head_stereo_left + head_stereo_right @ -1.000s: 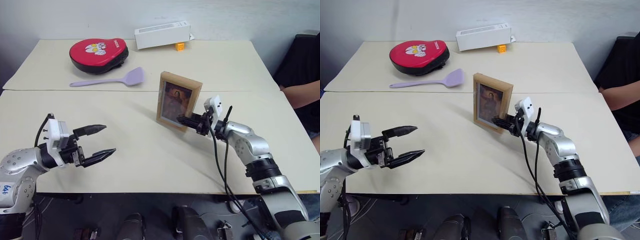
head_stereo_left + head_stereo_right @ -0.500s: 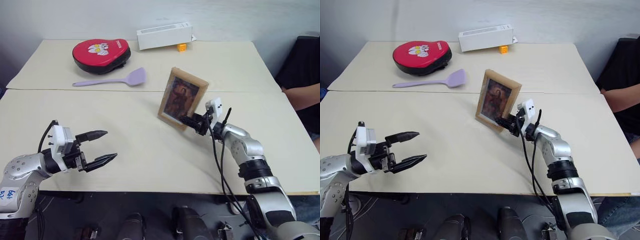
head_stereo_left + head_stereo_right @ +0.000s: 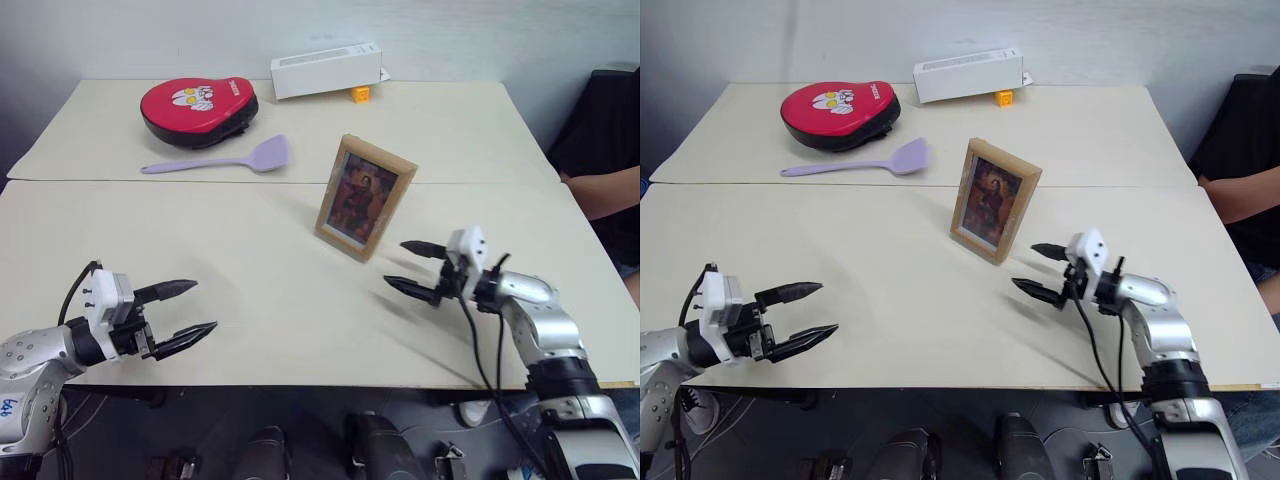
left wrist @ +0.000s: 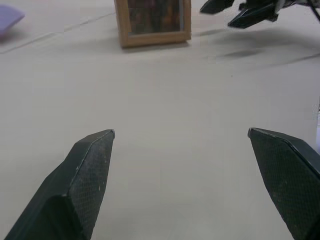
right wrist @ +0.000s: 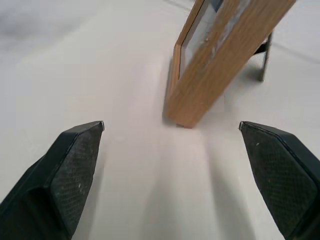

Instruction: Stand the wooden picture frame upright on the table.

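Hovering low over the near left of the counter (image 3: pixel 250 300), left claw (image 3: pixel 190 311) spread wide, gripping nothing. Farther back: red pad (image 3: pixel 197 107), lilac spatula (image 3: pixel 222 159), white oblong box (image 3: pixel 326 68). Standing upright mid-counter on its rear stand, wooden picture frame (image 3: pixel 362 197), portrait facing forward. Just beside its right, apart, right claw (image 3: pixel 413 269) gaping wide, empty.

Head pair overlooks table (image 3: pixel 250 300); wrist cams low, facing frame (image 5: pixel 220 55).
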